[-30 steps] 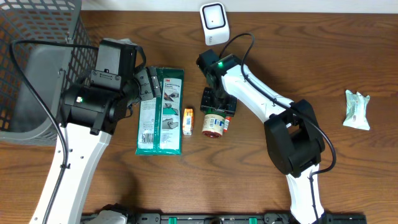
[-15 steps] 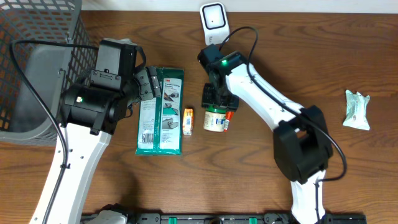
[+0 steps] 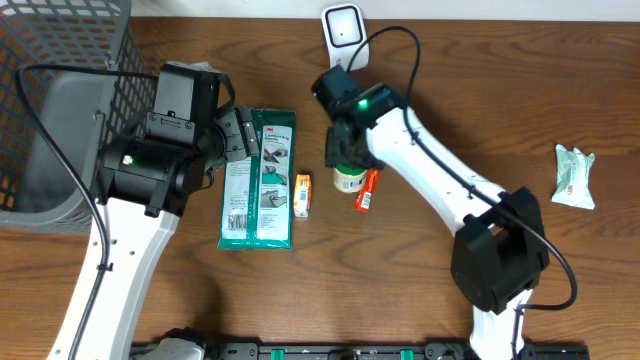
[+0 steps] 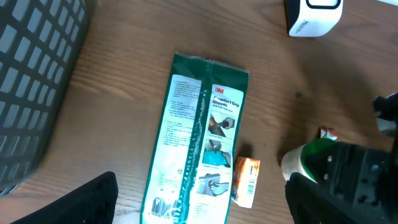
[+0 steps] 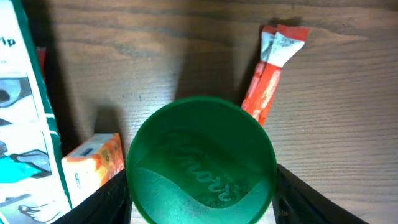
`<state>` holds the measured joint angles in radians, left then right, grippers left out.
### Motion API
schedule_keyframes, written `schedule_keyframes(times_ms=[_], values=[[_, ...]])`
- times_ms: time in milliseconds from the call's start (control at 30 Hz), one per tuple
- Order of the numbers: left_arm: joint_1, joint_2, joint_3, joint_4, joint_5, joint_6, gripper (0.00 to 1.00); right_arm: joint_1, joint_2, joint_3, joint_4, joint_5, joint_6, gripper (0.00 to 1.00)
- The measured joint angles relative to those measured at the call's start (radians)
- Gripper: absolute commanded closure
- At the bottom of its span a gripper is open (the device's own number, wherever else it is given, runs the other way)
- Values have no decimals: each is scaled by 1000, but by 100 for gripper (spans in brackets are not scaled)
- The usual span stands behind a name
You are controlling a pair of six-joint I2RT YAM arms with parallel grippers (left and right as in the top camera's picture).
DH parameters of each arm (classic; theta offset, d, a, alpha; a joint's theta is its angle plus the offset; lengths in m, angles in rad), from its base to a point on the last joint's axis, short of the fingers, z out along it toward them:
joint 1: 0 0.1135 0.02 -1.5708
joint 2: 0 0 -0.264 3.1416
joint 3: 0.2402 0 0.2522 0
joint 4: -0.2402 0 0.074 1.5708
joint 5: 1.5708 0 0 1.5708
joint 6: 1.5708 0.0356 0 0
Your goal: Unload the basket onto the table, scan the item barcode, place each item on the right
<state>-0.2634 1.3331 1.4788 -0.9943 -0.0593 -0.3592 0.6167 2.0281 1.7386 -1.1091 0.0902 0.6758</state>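
A jar with a green lid (image 5: 202, 162) sits between my right gripper (image 5: 202, 200) fingers, which are shut on its sides. From overhead the jar (image 3: 348, 179) is under the right gripper (image 3: 346, 158), a short way in front of the white barcode scanner (image 3: 343, 36) at the table's back edge. Any barcode on the jar is hidden. My left gripper (image 4: 202, 205) hangs open over the green glove package (image 4: 199, 143), holding nothing. In the overhead view the left gripper (image 3: 243, 136) is over that package's top left.
A small orange box (image 3: 302, 194) lies left of the jar and a red sachet (image 3: 366, 190) lies right of it. The green package (image 3: 258, 180) lies beside the box. A dark mesh basket (image 3: 60, 100) fills the left. A white-green packet (image 3: 574, 176) lies far right.
My right arm has carried the jar up the table toward the scanner, uncovering the red sachet. The left arm has stayed still.
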Motion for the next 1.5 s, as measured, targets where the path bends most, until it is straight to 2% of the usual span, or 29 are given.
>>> schedule_keyframes(times_ms=[167,733,800,867,967,1033,1300,1500], values=[[0,0,0,0,0,0,14,40,0,-1,0,36,-1,46],[0,0,0,0,0,0,14,40,0,-56,42,61,-23,42],[0,0,0,0,0,0,14,40,0,-66,49,61,-27,37],[0,0,0,0,0,0,14,40,0,-72,49,61,-34,28],[0,0,0,0,0,0,14,40,0,-73,47,60,-41,9],[0,0,0,0,0,0,14,40,0,-73,47,56,-47,1],[0,0,0,0,0,0,14,34,0,-63,30,-16,-108,1],[0,0,0,0,0,0,14,-13,-19,32,-16,-99,-159,1]])
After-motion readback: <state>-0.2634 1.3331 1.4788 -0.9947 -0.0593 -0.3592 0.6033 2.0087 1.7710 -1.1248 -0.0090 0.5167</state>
